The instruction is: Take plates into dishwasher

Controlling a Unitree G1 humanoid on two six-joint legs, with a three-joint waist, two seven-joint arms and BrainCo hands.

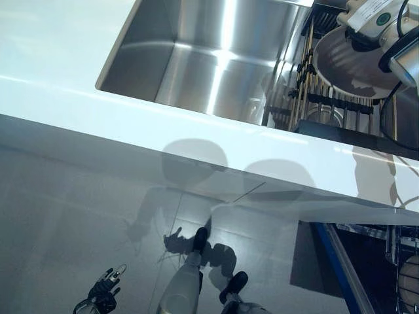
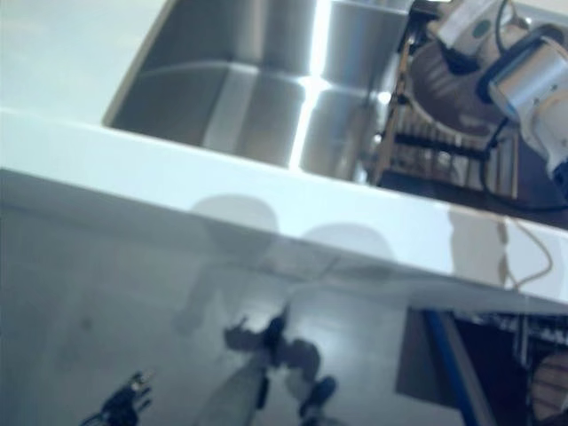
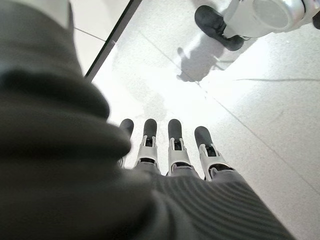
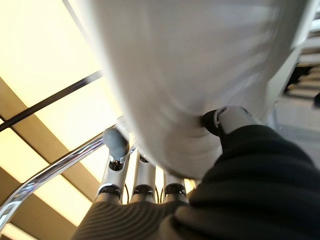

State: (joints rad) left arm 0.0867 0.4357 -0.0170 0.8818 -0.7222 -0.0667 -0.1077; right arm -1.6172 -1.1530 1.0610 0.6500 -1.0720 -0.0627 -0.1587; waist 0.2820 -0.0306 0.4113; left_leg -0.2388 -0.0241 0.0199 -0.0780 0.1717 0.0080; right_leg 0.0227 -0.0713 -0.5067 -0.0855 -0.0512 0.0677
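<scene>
Right wrist view: the right hand (image 4: 150, 195) has its fingers (image 4: 116, 142) and thumb pinching a pale plate (image 4: 200, 75), lifted above the drying rack (image 1: 327, 104) in the steel sink (image 1: 203, 59) set in the white table (image 1: 78, 98). The left hand (image 3: 170, 150) hangs low over the floor, fingers straight and holding nothing. The dishwasher rack (image 1: 406, 275), partly visible below the table's edge, appears to await this plate; carrying and loading look still to come.
</scene>
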